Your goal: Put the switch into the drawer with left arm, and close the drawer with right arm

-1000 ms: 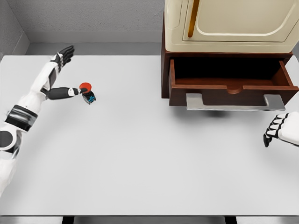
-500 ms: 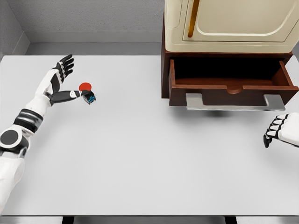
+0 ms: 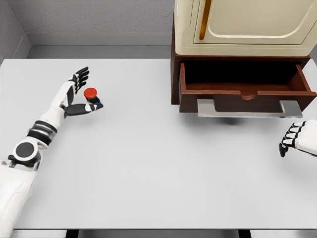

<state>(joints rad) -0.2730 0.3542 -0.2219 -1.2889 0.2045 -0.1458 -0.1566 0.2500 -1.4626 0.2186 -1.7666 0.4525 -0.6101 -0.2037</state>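
White table [image 3: 148, 163] fills most of our view, grey wall behind it. At the far right a brown cabinet [image 3: 175, 74] stands with a cream appliance [image 3: 237, 25] on top. Its drawer [image 3: 245, 94] is pulled out, inside dark, grey handle [image 3: 247, 108] at the front.

Our left hand [image 3: 77, 94] is over the table's far-left part, well apart from the drawer. Fingers [image 3: 80, 76] are spread toward the wall, thumb stretched toward the switch [image 3: 91, 97]. Switch sits just beside the palm, red button on top, thumb tip at its base. We can't tell whether the thumb actually touches it; no closed grasp visible.

Our right hand [image 3: 296, 139] shows at the right edge, below the drawer front and apart from it, fingers curled, holding nothing.
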